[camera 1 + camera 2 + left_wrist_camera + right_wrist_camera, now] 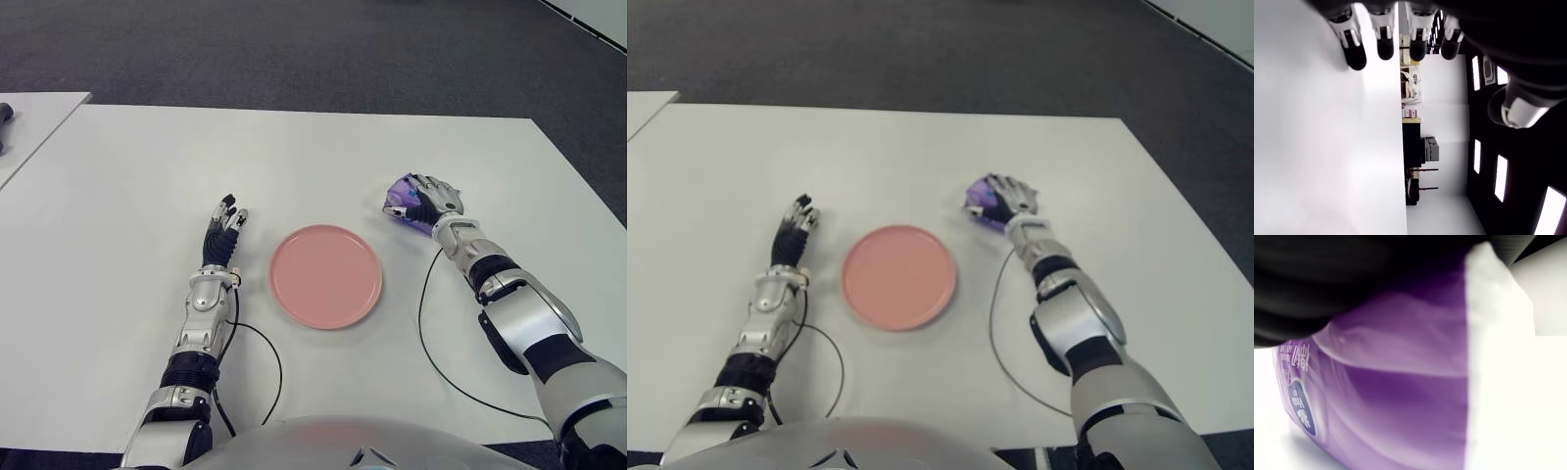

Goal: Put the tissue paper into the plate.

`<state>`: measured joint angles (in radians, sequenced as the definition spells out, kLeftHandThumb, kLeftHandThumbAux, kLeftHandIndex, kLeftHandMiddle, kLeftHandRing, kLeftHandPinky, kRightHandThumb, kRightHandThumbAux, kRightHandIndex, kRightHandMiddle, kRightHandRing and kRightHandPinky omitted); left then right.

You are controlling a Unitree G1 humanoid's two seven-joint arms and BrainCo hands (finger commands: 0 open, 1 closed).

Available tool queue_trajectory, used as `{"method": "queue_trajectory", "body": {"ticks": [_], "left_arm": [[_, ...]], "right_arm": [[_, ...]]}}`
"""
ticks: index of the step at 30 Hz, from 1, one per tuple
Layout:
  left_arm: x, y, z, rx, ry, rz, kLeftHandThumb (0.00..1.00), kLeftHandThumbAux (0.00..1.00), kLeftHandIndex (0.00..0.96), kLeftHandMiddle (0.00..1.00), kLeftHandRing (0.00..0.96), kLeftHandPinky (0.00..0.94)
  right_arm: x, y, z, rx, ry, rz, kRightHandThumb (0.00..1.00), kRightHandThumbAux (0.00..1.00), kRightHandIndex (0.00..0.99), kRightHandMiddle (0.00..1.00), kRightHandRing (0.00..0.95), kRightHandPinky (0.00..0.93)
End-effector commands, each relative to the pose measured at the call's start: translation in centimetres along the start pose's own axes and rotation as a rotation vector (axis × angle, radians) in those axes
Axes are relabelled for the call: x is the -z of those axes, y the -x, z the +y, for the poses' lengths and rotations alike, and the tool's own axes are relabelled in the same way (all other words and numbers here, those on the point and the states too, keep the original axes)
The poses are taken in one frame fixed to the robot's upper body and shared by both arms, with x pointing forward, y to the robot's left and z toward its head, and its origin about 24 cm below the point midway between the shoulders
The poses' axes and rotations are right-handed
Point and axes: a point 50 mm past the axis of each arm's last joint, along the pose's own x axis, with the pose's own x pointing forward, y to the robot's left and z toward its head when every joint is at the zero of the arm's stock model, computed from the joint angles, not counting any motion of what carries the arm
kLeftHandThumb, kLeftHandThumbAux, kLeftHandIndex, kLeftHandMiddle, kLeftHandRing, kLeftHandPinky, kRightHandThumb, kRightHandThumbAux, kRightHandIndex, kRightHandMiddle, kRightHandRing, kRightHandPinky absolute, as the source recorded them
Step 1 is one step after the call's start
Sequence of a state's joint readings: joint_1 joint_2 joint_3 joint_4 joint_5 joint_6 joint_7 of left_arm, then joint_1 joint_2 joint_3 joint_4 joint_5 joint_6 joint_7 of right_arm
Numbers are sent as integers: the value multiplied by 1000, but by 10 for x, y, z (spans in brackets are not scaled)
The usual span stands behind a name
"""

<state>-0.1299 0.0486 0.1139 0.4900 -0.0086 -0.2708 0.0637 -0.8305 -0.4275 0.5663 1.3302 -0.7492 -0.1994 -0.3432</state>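
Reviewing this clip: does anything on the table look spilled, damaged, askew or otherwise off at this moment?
Nothing stands out. The pink plate sits flat and bare on the white table. The right hand covers the purple tissue pack to the plate's right; the left hand shows open on the plate's left.

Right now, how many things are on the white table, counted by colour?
Pink: 1, the plate.
Purple: 1, the tissue pack, under the right hand.
Total: 2.
The left hand, left of the plate, holds nothing.
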Motion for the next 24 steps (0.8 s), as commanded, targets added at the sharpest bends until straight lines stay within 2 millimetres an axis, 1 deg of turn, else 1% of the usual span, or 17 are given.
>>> {"method": "queue_trajectory", "body": {"ticks": [1, 8, 13, 17, 24], "left_arm": [[12, 7, 6, -16, -2, 65, 0, 442, 0, 0, 0, 0], [11, 7, 5, -18, 13, 57, 0, 452, 0, 0, 0, 0], [11, 7, 4, -16, 14, 55, 0, 454, 0, 0, 0, 0], [11, 8, 3, -13, 15, 53, 0, 458, 0, 0, 0, 0], [11, 7, 3, -11, 17, 53, 0, 453, 0, 0, 0, 0]], "right_arm": [[-1, 19, 46, -173, 1, 2, 312, 156, 0, 0, 0, 0], [-8, 24, 58, -149, 48, 3, 334, 139, 0, 0, 0, 0], [-8, 24, 57, -99, 107, 1, 392, 130, 0, 0, 0, 0], [-8, 24, 57, -77, 122, 1, 437, 125, 0, 0, 0, 0], [-8, 24, 56, -70, 127, 2, 456, 127, 0, 0, 0, 0]]}}
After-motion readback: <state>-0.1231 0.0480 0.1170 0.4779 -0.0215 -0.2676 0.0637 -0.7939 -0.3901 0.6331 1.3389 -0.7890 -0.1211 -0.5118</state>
